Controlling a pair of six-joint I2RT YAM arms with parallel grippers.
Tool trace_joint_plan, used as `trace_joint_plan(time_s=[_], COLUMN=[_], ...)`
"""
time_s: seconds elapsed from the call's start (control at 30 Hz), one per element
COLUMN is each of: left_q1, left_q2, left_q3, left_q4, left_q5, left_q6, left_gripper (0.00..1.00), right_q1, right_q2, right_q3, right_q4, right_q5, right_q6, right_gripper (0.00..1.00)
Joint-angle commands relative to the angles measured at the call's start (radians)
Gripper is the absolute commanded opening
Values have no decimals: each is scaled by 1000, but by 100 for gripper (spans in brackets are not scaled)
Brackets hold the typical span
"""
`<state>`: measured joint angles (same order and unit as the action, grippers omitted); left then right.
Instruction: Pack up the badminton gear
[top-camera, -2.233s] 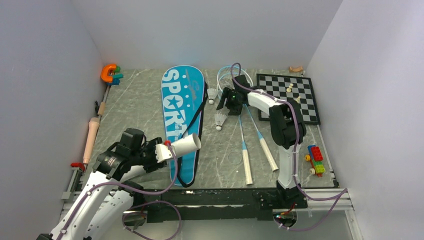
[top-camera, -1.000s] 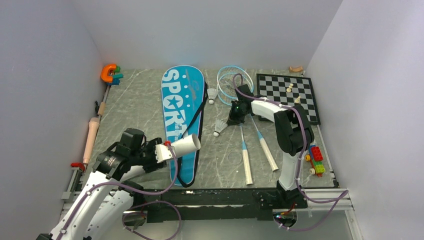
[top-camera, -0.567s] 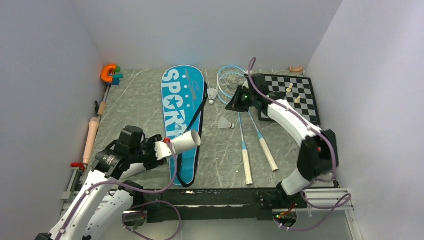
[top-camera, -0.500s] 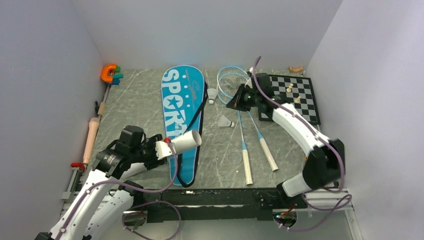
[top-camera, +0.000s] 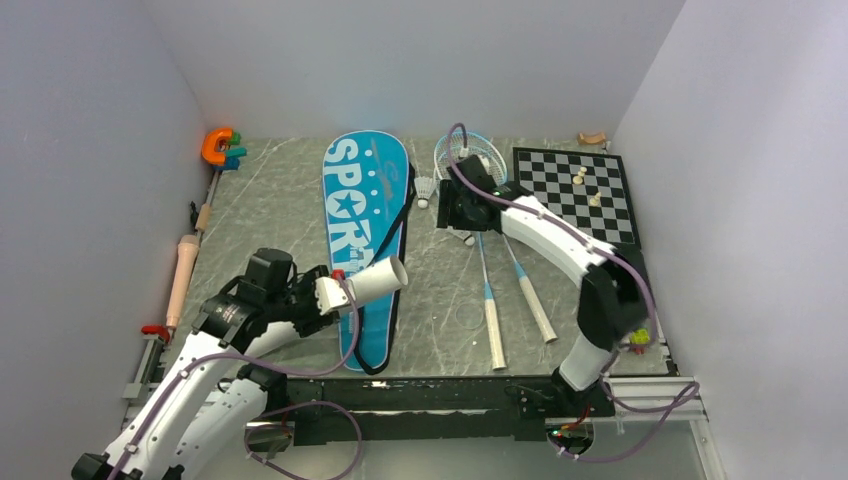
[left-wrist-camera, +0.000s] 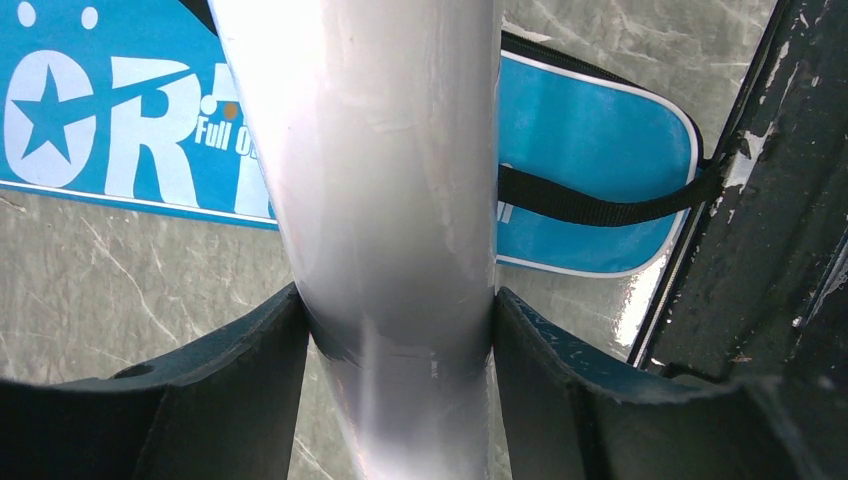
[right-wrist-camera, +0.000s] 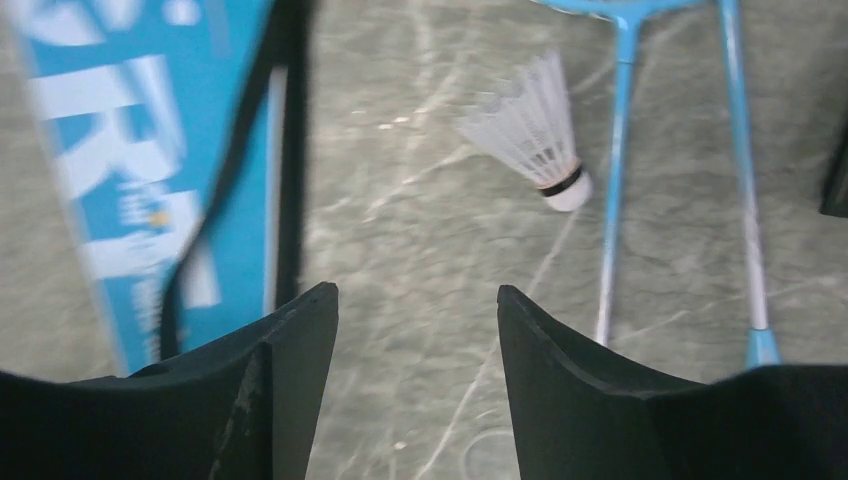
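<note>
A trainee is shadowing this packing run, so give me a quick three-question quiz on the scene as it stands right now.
1. True or false: the left end effector is clamped on the long white tube.
2. Fill in: the right end effector has its jaws ____, with nothing between them.
3. Multiple choice: in the right wrist view, the white feather shuttlecock lies (A) inside the tube, (B) on the grey marbled table beside a light-blue racket shaft, (C) in the right end effector.
Key: 1 true; 2 open; 3 B.
</note>
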<state>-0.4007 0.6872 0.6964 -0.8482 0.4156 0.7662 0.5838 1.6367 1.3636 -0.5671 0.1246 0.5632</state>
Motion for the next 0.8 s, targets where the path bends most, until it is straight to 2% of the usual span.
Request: trace_joint_plan(time_s=[0.0, 0.13, 0.37, 0.5, 0.77], left_q1=[-4, -6, -6, -6, -6], left_q2=[-34, -42, -55, -75, -81], left_q3=[1, 12, 1, -10, -19], left_q4=[25, 12, -4, 0, -11], left_q5=[32, 30, 39, 38, 49], left_q6=[14, 24, 39, 50, 59], left_gripper=[53, 53, 53, 53, 53], right_q1=[0, -10, -52, -72, -106], right_q2=[137, 263, 399, 498, 553], right_q3=[135, 259, 407, 506, 544], right_q4=[-89, -126, -162, -239, -242], right_q5=[241, 336, 347, 388, 368], right_q6=[-21, -29, -17, -8, -6], right_gripper=[62, 62, 62, 61, 61])
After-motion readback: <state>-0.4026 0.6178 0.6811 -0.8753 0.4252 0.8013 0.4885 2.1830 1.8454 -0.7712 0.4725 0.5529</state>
